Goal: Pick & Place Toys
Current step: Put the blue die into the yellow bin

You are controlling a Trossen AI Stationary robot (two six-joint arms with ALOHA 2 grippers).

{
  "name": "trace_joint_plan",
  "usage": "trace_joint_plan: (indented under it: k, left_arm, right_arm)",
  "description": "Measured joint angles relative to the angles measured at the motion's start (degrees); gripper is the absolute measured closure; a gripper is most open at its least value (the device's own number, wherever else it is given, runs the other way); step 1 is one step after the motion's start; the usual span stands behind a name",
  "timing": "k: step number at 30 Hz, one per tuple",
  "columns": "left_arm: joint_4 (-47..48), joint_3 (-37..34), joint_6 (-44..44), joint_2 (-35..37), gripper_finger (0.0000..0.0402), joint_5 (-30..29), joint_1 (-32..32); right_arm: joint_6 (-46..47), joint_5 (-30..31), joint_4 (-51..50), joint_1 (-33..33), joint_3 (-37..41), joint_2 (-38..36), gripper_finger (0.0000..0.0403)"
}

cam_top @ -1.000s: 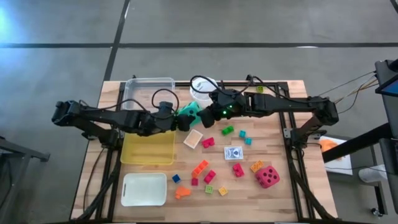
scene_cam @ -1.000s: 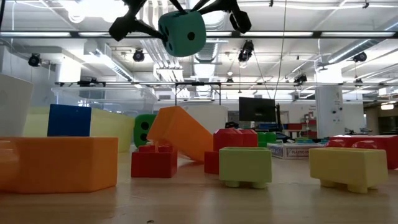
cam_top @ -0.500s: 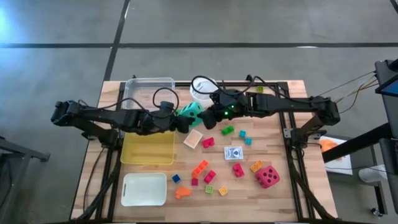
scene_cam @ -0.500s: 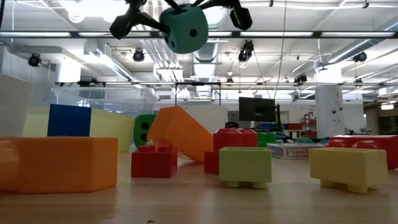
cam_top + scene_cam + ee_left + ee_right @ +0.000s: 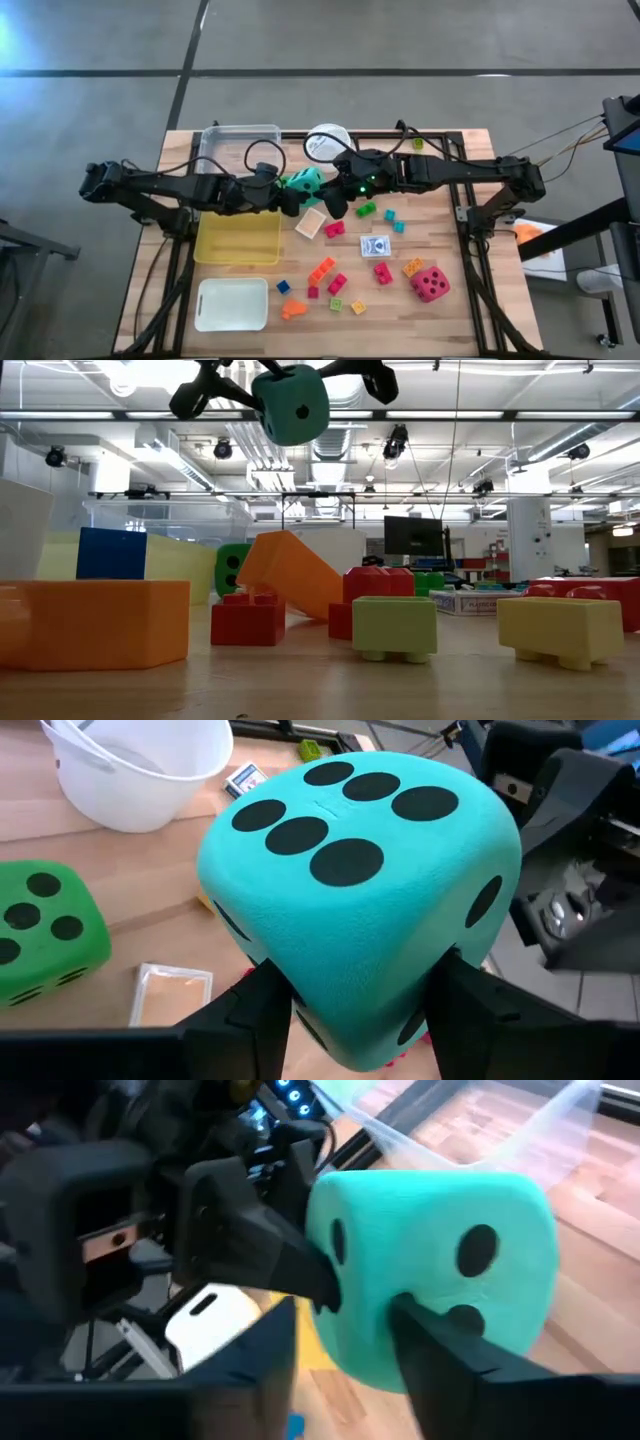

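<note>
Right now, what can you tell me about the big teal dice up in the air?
The teal dice is a soft-looking foam cube with rounded corners and black dots; one face shows six. It hangs high above the table, tilted, over the middle of the wooden tabletop near the white cup. The left tool pinches it between its dark fingers. The right tool sits at its other side, with its fingers by the foam; whether they press it is unclear.

A white round cup (image 5: 325, 142) is sitting beside a clear tray (image 5: 236, 146). A yellow tray (image 5: 238, 240) and a white tray (image 5: 232, 304) are lying nearer the table's front.

Left hand (image 5: 345, 1005) clamped, right hand (image 5: 340, 1350) loosened, both raised mid-table
</note>
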State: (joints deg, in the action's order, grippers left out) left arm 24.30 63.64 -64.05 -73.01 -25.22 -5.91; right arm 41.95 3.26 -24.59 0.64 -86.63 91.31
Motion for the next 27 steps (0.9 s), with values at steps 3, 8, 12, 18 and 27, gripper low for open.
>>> trace_joint_plan:
  k: [3,8,12,18,27]
  left_arm:
    - [0.5,0.1,0.6,0.0,0.0234,1.3,0.0]
    - [3.5,1.0,2.1,0.4,0.0237,5.5,-1.1]
    - [8.8,2.9,4.7,1.3,0.0237,7.0,-3.3]
    - [27.9,9.0,2.1,2.0,0.0238,6.8,-5.7]
    - [52.7,10.5,-11.2,2.1,0.0238,10.1,-6.5]
  right_arm:
    - [-1.3,-0.2,-0.1,0.0,0.0,-0.1,0.0172]
    - [-1.7,-1.4,-3.4,0.0,0.1,-1.3,0.0094]
    - [-2.0,-0.7,-8.2,-0.2,0.2,-3.0,0.0059]
    - [-2.1,1.5,-15.2,-0.2,0.2,-5.7,0.0042]
    - [-1.7,1.9,-19.5,-0.2,0.2,-6.4,0.0042]
